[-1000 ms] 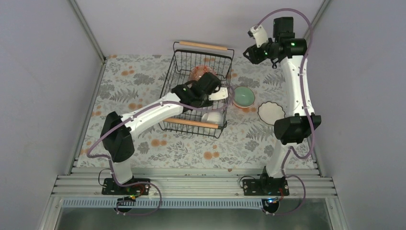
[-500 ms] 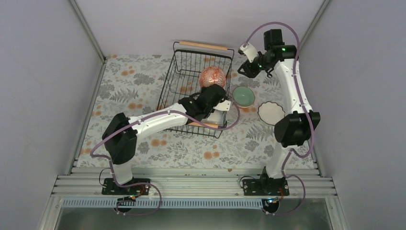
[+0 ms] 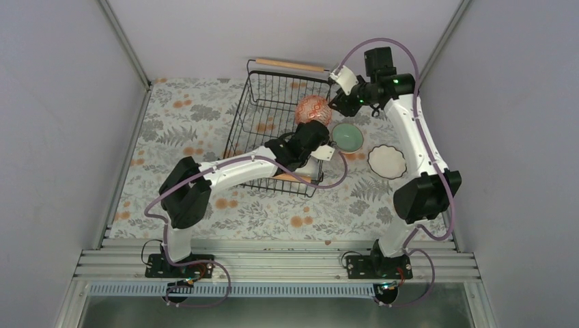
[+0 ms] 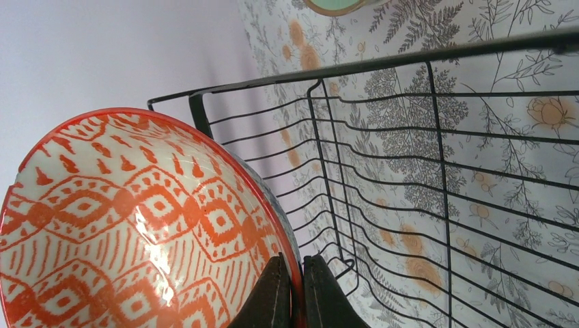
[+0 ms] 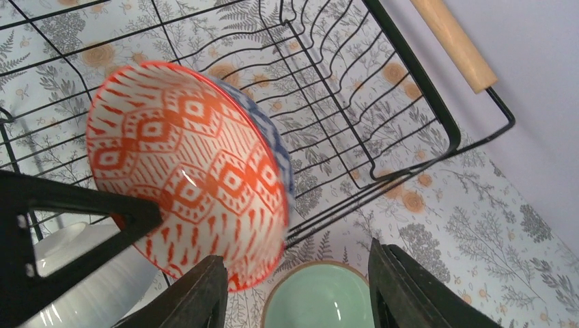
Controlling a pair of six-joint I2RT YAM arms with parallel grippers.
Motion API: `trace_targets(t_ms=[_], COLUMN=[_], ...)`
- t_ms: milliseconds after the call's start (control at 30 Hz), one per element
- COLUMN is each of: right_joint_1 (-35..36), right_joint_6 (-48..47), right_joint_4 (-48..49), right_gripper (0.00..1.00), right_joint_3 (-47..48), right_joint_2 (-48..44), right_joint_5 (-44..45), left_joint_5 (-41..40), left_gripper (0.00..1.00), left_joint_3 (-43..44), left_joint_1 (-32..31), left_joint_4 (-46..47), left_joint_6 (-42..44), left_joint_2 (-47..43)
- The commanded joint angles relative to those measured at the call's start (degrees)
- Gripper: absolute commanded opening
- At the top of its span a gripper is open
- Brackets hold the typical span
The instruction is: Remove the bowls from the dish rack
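Top camera: I'm high above and behind the arm bases, looking steeply down from far out, whole table (image 3: pixel 198 123) in frame.

Left wrist camera: very close, sighting past the left fingers (image 4: pixel 273 294). Patterned bowl (image 4: pixel 136 225) at 9 o'clock, dish rack (image 4: pixel 382 65) wires at 3.

Right wrist camera: close, looking down between the right fingers (image 5: pixel 198 294). Same bowl at 10, mint bowl (image 5: pixel 321 301) at 6.

All three views share both bowls and the rack.

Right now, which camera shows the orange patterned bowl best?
The right wrist view: nearly the whole patterned bowl shows, orange diamonds inside, blue outside. The left wrist view is close, but the frame cuts the bowl off. The top view shows it tiny, at the right side of the dish rack.
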Motion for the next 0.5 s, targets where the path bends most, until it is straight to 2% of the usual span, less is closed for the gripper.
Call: trace_targets(t_ms=[0,267,467], right_joint_1=[1.38,3.9,5.53], right_joint_6=[1.84,4.7,6.64], right_joint_4=[3.45,8.85,12.69], right_gripper=[0.51,0.48,0.37], right_joint_3=[-0.88,-4.5,-4.59], right_joint_2=[-1.34,-0.81,-0.7], right_joint_5=[0.9,4.4,8.97], left_joint_5=[-1.76,-2.58,-2.67], left_gripper=[0.02,0.02,0.02], left_joint_3=[3.48,3.43,2.85], left_joint_1=[-0.46,-1.41,-1.91], left_joint_4=[2.45,2.42,2.74], left_joint_6=[1.05,0.87,1.09], left_joint_2=[0.63,0.13,-0.51])
